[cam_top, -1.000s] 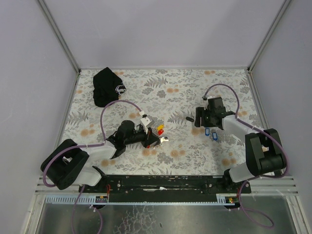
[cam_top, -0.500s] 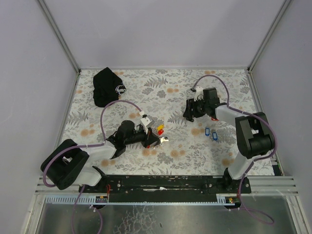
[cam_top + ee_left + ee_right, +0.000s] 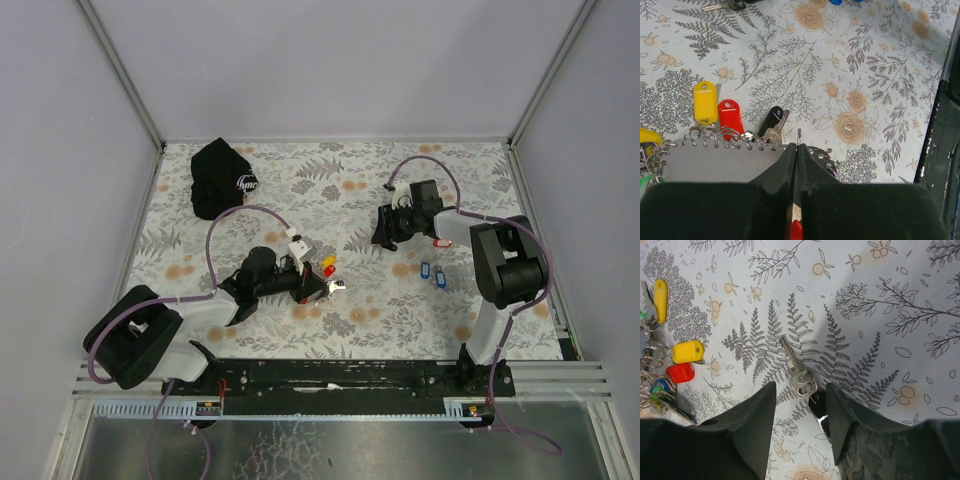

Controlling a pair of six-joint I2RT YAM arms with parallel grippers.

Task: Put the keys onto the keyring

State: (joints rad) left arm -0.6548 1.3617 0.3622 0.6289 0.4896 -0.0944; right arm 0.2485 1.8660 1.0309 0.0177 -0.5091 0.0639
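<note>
The right claw (image 3: 799, 392) has swung inward, spread astride a loose key (image 3: 790, 357); left claw (image 3: 797, 148) clenched on the keyring (image 3: 798, 134).

You see the whole table (image 3: 350, 190) from above and behind, and each wrist camera looks down close on it, both sharing the red tag (image 3: 731, 117).

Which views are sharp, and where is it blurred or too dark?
Top external: even light, blue tags too small for detail. Left wrist: yellow tag and red tag sharp; the left tool, shut on the keyring, is a dark mass. Right wrist: silver key sharp; right tool dark, close to the lens.
</note>
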